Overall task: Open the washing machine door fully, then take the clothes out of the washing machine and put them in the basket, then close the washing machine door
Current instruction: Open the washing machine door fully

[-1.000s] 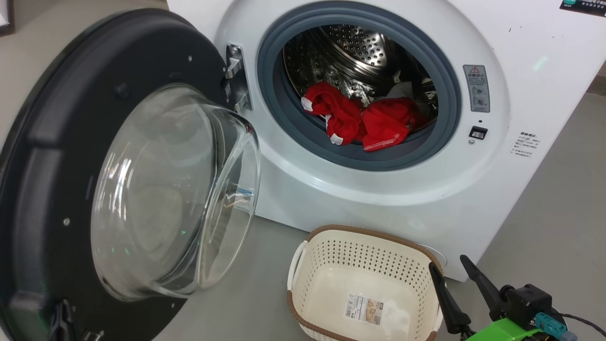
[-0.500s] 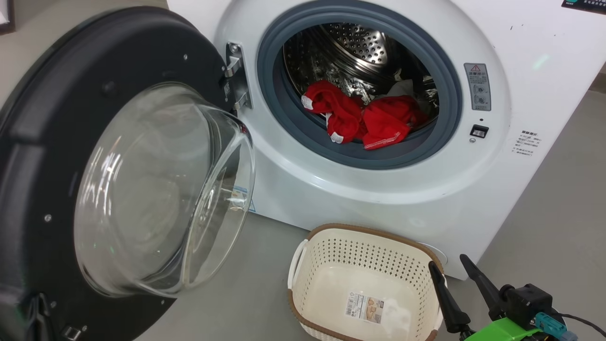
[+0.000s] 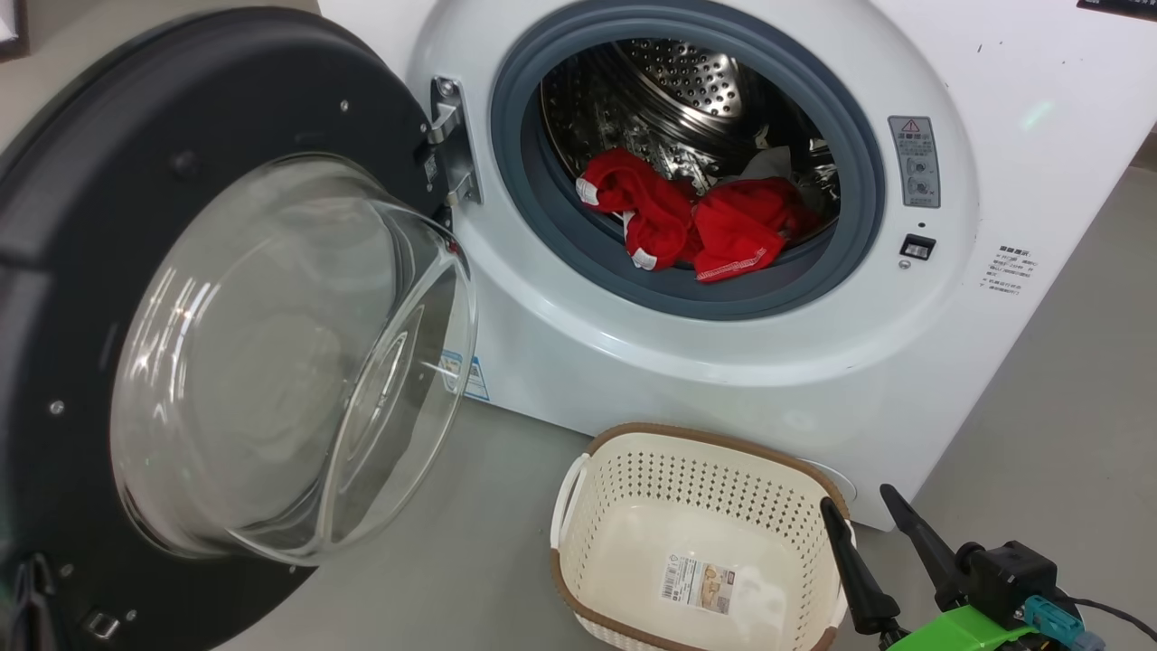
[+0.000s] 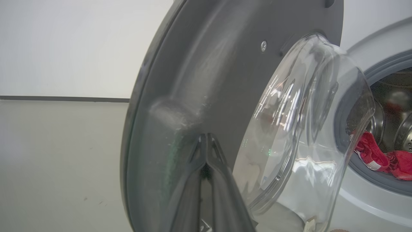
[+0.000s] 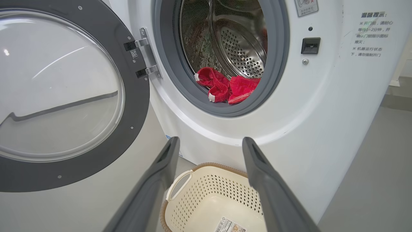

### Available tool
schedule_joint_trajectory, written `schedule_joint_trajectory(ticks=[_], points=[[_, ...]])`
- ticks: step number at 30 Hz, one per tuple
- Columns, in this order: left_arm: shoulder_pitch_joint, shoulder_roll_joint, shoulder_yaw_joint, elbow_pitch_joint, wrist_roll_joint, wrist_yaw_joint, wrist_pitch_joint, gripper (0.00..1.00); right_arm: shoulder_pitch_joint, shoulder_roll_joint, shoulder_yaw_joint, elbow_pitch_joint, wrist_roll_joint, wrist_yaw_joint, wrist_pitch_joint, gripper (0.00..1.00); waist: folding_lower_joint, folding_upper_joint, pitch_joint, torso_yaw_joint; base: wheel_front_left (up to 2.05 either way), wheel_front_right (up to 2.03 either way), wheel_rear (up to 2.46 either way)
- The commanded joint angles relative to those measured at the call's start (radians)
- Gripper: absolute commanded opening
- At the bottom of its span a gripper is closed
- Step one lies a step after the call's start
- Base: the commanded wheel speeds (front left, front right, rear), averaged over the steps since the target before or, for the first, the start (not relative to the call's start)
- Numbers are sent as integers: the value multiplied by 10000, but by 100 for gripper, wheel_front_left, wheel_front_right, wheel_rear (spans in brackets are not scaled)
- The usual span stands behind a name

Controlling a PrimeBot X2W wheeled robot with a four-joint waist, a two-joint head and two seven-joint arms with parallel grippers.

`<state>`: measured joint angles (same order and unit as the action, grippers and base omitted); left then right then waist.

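The washing machine [image 3: 633, 362] stands with its mouth uncovered. Its door [image 3: 90, 226] hangs swung out to the left, glass bowl facing me. Red clothes [image 3: 696, 226] with white trim lie at the front of the steel drum, also seen as clothes [image 5: 225, 87] in the right wrist view. The cream basket [image 3: 705, 438] sits empty on the floor below the mouth. My left gripper [image 4: 206, 138] is shut, tips against the dark inner face of the door [image 4: 193, 64]. My right gripper [image 3: 855, 497] is open beside the basket's right end, holding nothing; the right wrist view shows the same gripper [image 5: 210, 139] above the basket [image 5: 209, 193].
Grey floor spreads around the machine, with free room to the right of it. A pale wall with a dark line runs behind the door in the left wrist view. Printed labels and a small black latch [image 3: 917, 246] sit right of the mouth.
The door has swung further open, its glass bowl moving left in the head view. The right gripper, basket and clothes have stayed where they were.
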<state>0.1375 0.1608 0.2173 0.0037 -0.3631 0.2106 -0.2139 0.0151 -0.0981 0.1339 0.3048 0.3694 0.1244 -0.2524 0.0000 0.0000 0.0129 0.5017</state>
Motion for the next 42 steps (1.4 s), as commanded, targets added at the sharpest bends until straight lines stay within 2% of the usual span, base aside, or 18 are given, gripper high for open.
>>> schedule_joint_trajectory(ticks=[1,10,24,32,42], points=[[-563,341,538,-99,-57,49,-91,0,-280,-119,133,-261,-28,63,-93,100,0,0,-6,-2,0,0,0],[-1062,631,671,607,-184,-55,-193,0,-279,-122,93,-265,-37,63,-93,100,0,0,11,-22,0,0,0],[-2564,1329,792,2474,-178,-407,-409,0,-222,-188,-57,-330,-70,63,-93,100,0,0,115,-69,0,0,0],[-3371,1688,954,3663,-86,-691,-469,0,-100,-174,-146,-380,-106,63,-93,100,0,0,124,-132,0,0,0],[-4090,2010,1600,4564,249,-1092,-477,0,-127,-225,-97,-419,-135,63,-93,100,0,0,275,-433,0,0,0]])
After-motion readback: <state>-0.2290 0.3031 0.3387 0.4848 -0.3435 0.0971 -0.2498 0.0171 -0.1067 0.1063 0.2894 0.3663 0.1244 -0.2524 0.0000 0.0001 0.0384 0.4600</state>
